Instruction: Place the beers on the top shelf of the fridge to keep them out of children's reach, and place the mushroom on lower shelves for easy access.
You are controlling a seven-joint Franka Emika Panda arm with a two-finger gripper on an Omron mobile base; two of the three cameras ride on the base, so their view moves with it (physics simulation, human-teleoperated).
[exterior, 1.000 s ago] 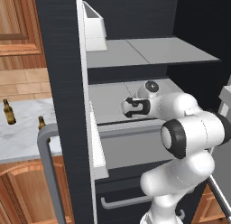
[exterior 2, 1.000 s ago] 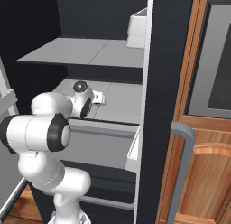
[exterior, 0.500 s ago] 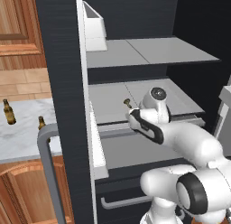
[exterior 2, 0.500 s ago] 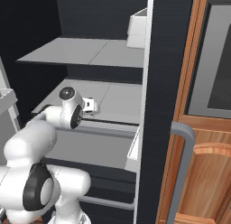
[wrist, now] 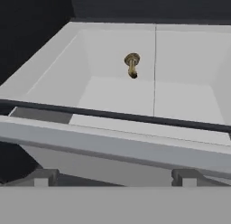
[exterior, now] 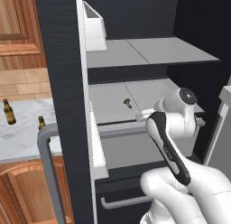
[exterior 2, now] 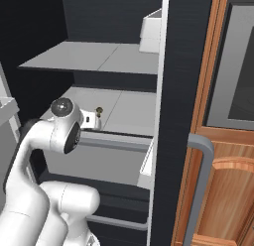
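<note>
Fingers [wrist: 115, 177]: spread wide, holding nothing, at lower shelf front edge
Mushroom [wrist: 131, 65]: tiny tan, on lower shelf [exterior: 149, 94]
Beers [exterior: 8, 112]: amber glass, on marble tabletop [exterior: 22, 137]
Fridge [exterior: 61, 83]: dark, open

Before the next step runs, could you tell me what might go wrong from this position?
1. The mushroom lies tipped on the lower shelf near the seam, so a bump might roll it.
2. The beers stand on the counter beyond the open fridge door; reaching them may risk clipping it.
</note>
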